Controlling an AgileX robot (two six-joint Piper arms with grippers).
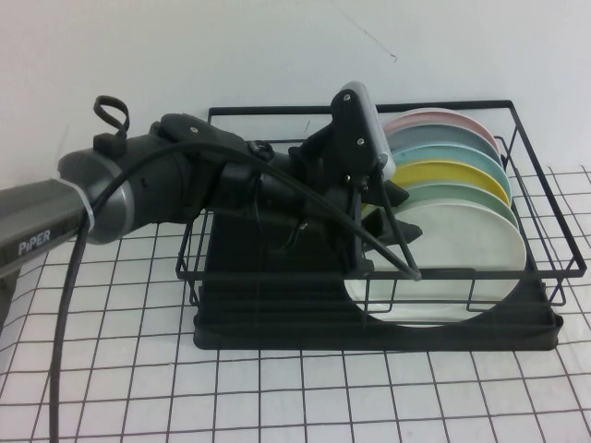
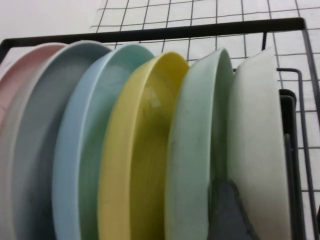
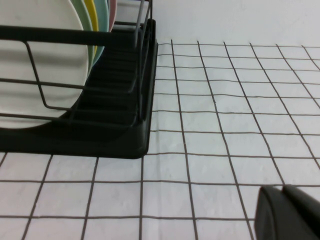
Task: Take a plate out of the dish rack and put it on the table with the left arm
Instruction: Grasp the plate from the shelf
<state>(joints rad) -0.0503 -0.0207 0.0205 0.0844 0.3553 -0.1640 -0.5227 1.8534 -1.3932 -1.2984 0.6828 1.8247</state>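
The tabletop (image 1: 277, 397), a white cloth with thin black grid lines, lies nearest, and on it stands the dish rack (image 1: 545, 268), black wire over a black tray base. The white plate (image 1: 466, 249) stands on edge at the rack's near end, just behind the front wires. The left arm (image 1: 111, 198) reaches in from the left over the rack, and the left end effector (image 1: 399, 231) hangs at the top of the white plate with its fingers spread, one dark finger (image 1: 399, 242) crossing the plate's near face; I cannot tell whether it touches. Behind the white plate stand a mint-green plate (image 1: 476, 192), a yellow plate (image 1: 452, 173), two blue plates and a pink plate (image 1: 434, 117) farthest back. The right end effector (image 3: 287, 212) sits low over the tabletop off the rack's corner, its fingers pressed together.
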